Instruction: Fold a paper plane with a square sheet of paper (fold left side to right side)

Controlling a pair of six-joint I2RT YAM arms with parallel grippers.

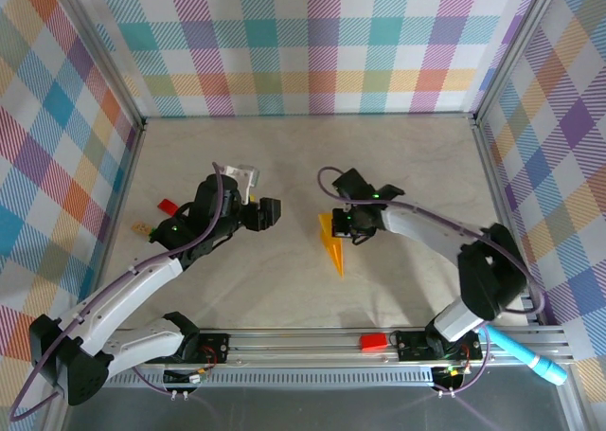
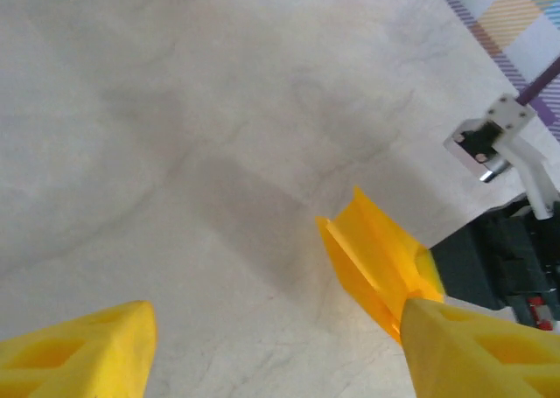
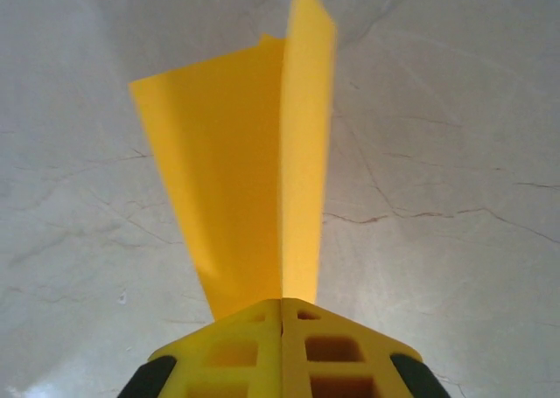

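A: From above, the right claw (image 1: 348,224) is closed on the paper plane (image 1: 333,246), which juts from its fingertips.

B: Left wrist view: the left claw (image 2: 280,328) gapes empty, with the plane just beyond one finger. A careless close could crumple a wing.

A: Right wrist view: the jaws are shut on the fold. So thin a pinch might slip.

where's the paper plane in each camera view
top external: paper plane just right of the table centre, tip pointing down-frame.
left wrist: paper plane low, right of centre.
right wrist: paper plane mid-frame, rising from the bottom.
shared landmark: the right gripper, shut on it.
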